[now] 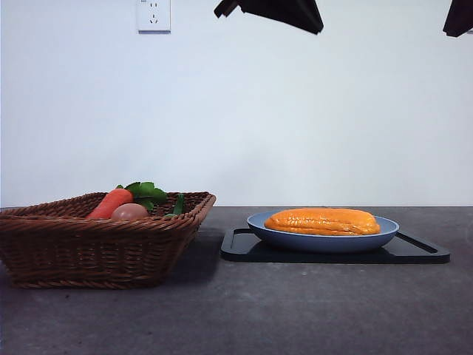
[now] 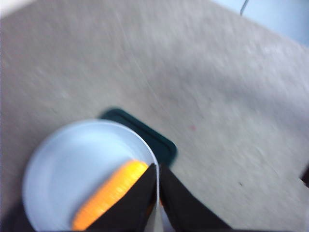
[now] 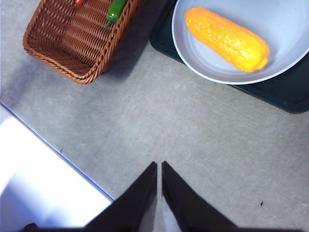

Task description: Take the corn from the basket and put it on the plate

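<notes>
Hanging high above the plate, the left pincer had its jaws pressed together, empty; the right pincer was likewise closed on nothing, raised over bare surface beside the plate. The corn lay on its side inside the blue plate, which sat on a black tray. Beside the plate, the wicker basket held a carrot, a tan egg-shaped item and a green pepper.
</notes>
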